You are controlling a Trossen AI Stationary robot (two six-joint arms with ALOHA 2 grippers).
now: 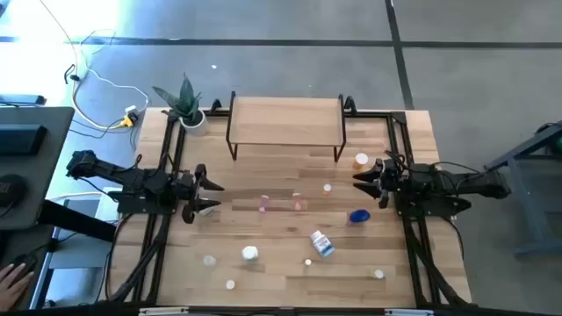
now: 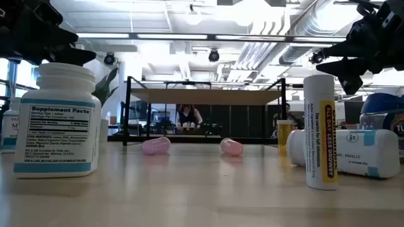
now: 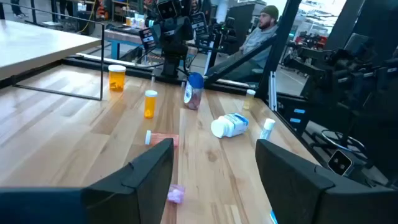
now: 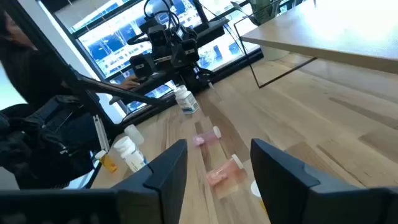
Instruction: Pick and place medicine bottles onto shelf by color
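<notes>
The light-wood shelf [image 1: 285, 118] stands on black legs at the table's far side, its board bare. Bottles are scattered on the tabletop: two pink ones [image 1: 265, 204] [image 1: 299, 204] lying at the middle, a white-capped orange one [image 1: 361, 161], a squat blue one [image 1: 358, 216], and a white one with a blue label [image 1: 322, 243] lying on its side. Small white ones [image 1: 250, 254] stand toward the near edge. My left gripper [image 1: 215, 195] hovers open left of the pink bottles. My right gripper [image 1: 358, 183] hovers open beside the white-capped orange bottle. Both pink bottles [image 4: 225, 173] show ahead of the right fingers.
A potted plant [image 1: 186, 105] stands at the shelf's left end. The black arm frames [image 1: 158, 228] run along both table sides. A person [image 3: 261, 31] sits beyond the table's right side, and a hand [image 1: 9, 281] shows at the near left. In the low view a large white bottle [image 2: 60, 120] and a tall tube [image 2: 320, 131] stand close to the camera.
</notes>
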